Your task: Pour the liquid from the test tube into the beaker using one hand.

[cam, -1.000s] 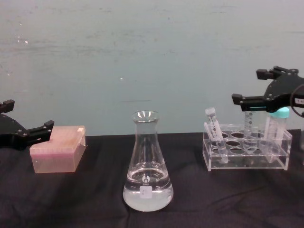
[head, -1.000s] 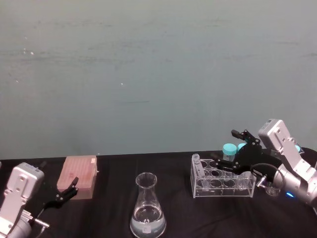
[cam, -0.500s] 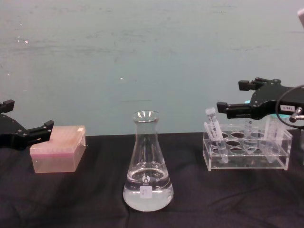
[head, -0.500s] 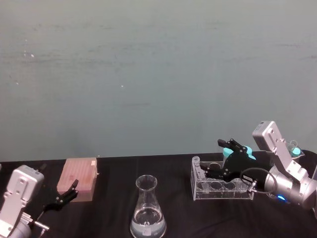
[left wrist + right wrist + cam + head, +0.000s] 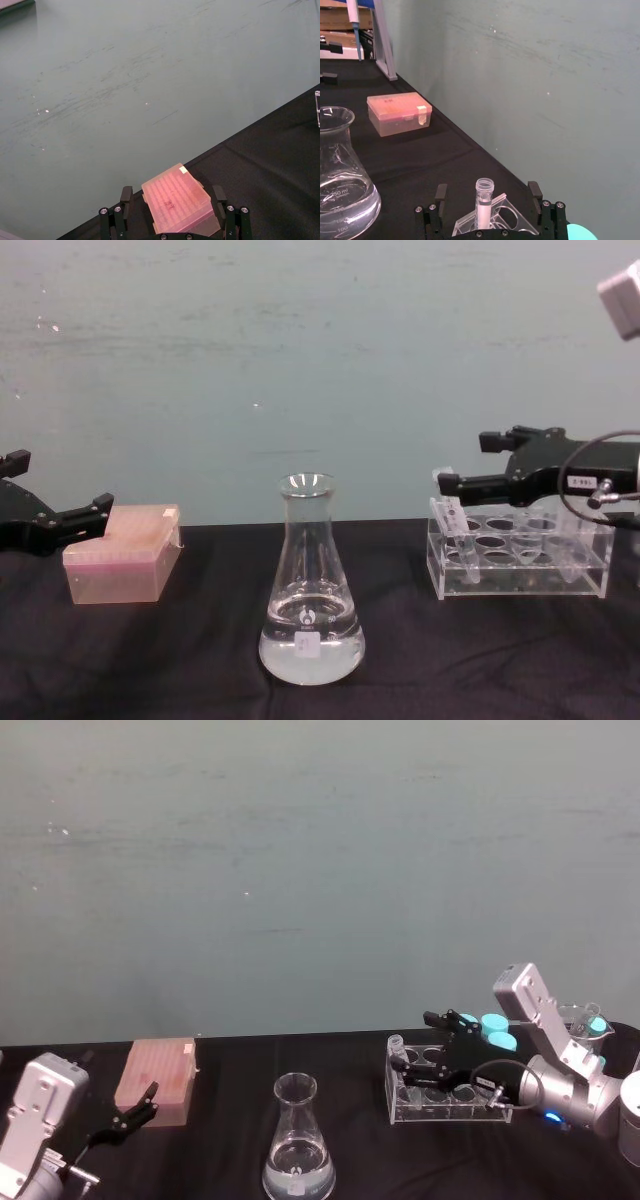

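Right hand (image 5: 462, 461), wide open and empty, is advancing leftward onto the racked test tube (image 5: 484, 201); grasp pending. Left hand (image 5: 60, 480) is idling, open.

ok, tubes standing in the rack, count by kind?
Capless test tube: 1
Teal-capped tubes: 3
Total in the rack: 4
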Controlling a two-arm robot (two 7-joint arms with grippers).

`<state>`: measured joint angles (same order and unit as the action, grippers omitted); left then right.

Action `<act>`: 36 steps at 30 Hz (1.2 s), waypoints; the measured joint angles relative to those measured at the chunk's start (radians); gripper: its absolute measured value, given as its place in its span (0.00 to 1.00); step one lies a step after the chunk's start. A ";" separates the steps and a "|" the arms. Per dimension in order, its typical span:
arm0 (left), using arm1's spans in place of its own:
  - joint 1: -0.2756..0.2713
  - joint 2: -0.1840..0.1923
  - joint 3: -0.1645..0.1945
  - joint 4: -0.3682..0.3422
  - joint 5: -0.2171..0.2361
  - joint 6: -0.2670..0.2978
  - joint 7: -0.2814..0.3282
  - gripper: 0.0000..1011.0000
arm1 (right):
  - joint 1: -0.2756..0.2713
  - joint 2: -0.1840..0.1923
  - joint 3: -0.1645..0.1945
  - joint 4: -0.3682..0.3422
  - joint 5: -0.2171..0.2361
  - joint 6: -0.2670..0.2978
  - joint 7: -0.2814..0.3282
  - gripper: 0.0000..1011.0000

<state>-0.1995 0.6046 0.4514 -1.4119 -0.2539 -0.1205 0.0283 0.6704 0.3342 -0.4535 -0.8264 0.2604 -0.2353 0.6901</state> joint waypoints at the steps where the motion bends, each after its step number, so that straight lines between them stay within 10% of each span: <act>1: 0.000 0.000 0.000 0.000 0.000 0.000 0.000 0.99 | 0.002 -0.002 -0.001 0.005 -0.001 -0.001 0.002 0.99; 36: 0.000 0.000 0.000 0.000 0.000 0.000 0.000 0.99 | 0.093 -0.075 -0.017 0.171 -0.058 -0.033 0.008 0.99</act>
<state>-0.1995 0.6047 0.4514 -1.4119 -0.2539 -0.1205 0.0283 0.7632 0.2591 -0.4709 -0.6555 0.2019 -0.2680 0.6984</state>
